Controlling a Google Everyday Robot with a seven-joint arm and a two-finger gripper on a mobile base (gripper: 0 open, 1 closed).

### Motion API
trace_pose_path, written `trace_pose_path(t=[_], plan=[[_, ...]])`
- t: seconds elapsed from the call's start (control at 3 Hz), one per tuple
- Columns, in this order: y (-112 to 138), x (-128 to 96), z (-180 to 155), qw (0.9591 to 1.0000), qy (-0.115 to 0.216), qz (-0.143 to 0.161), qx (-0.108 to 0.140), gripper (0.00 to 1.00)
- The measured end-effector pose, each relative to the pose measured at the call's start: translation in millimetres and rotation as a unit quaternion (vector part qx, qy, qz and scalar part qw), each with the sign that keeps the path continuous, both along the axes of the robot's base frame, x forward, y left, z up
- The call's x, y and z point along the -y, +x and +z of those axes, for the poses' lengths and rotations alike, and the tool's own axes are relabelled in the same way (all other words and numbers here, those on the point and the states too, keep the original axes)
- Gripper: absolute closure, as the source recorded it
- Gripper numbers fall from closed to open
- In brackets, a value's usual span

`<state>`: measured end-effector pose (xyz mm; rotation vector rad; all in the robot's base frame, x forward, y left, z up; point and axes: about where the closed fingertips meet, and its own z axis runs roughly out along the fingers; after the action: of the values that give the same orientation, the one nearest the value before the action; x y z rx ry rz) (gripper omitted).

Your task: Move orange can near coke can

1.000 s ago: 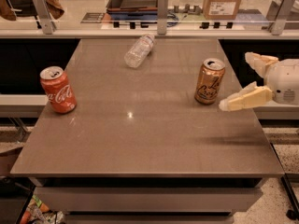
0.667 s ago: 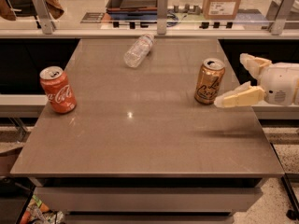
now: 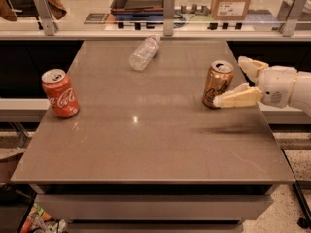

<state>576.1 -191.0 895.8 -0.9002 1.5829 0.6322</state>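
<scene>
The orange can (image 3: pixel 217 83) stands upright on the right side of the brown table (image 3: pixel 146 144). The coke can (image 3: pixel 60 93) stands upright near the table's left edge, far from the orange can. My gripper (image 3: pixel 232 82) comes in from the right at can height, open. Its near finger (image 3: pixel 238 98) touches or nearly touches the orange can's lower front, and its far finger (image 3: pixel 251 67) sits behind and to the right of the can. The can is partly between the fingers, not clamped.
A clear plastic bottle (image 3: pixel 144 53) lies on its side at the back middle of the table. A rail with posts (image 3: pixel 168 8) runs behind the table. A cardboard box (image 3: pixel 233 0) stands beyond it.
My gripper has moved left toward the orange can, its near finger now reaching the can's front. Both cans and the bottle have not moved.
</scene>
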Motion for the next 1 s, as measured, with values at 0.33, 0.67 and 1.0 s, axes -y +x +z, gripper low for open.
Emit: trace_pose_path(t=[0.33, 0.67, 1.0], plan=[[9.0, -13.6, 0.5, 0.9999, 0.003, 0.016, -0.001, 0.00], [9.1, -16.3, 0.8, 0.9998, 0.003, 0.018, -0.001, 0.17], [9.4, -19.1, 1.0, 0.9998, 0.003, 0.021, -0.001, 0.41]])
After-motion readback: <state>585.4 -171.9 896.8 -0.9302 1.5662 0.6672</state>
